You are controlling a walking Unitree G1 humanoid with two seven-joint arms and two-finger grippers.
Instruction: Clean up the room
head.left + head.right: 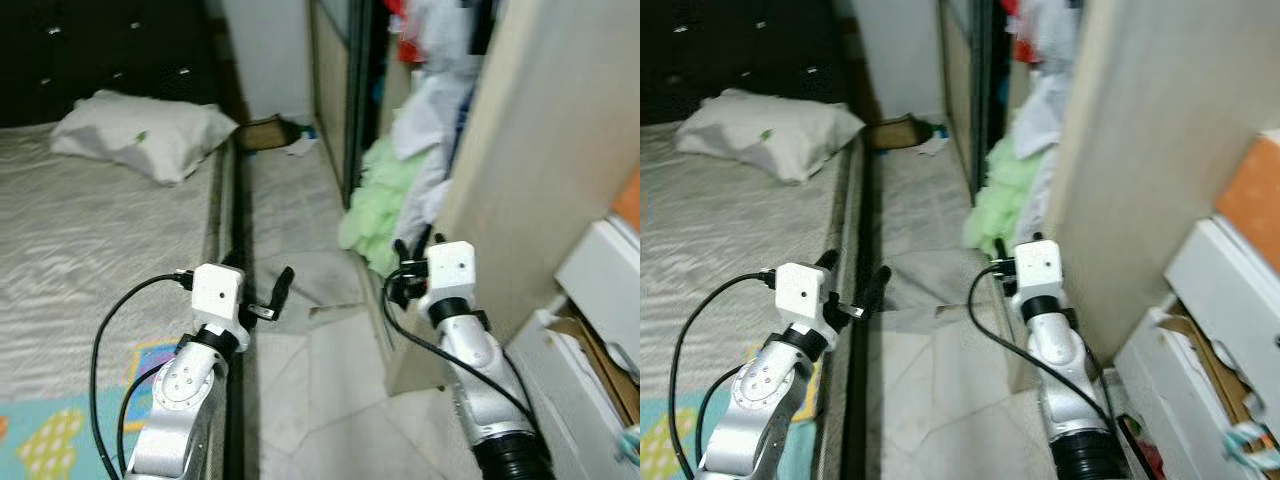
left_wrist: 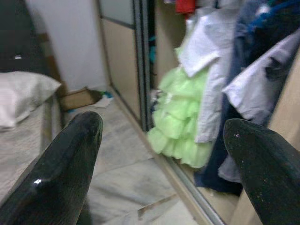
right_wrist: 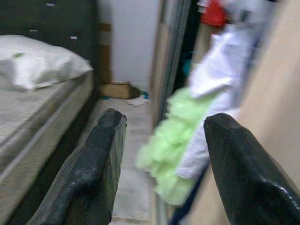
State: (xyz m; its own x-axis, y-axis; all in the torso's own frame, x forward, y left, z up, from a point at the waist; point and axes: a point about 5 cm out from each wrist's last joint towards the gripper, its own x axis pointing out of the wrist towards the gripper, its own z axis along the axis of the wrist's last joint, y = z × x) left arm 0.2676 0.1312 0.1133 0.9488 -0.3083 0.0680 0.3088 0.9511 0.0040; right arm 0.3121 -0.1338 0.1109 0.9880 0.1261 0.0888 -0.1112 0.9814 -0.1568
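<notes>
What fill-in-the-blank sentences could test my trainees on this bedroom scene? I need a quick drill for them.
1. The white pillow lies on the ____.
2. The ruffled dress hanging in the open wardrobe is light ____.
3. The left gripper and the right gripper both have their fingers ____, holding nothing.
4. At the far end of the aisle, a cardboard box sits on the ____.

Missing words: bed; green; open; floor

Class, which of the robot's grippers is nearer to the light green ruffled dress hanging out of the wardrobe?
Right. The right gripper hovers just beside the green dress at the wardrobe opening; the left gripper is farther off, by the bed edge across the aisle.
</notes>
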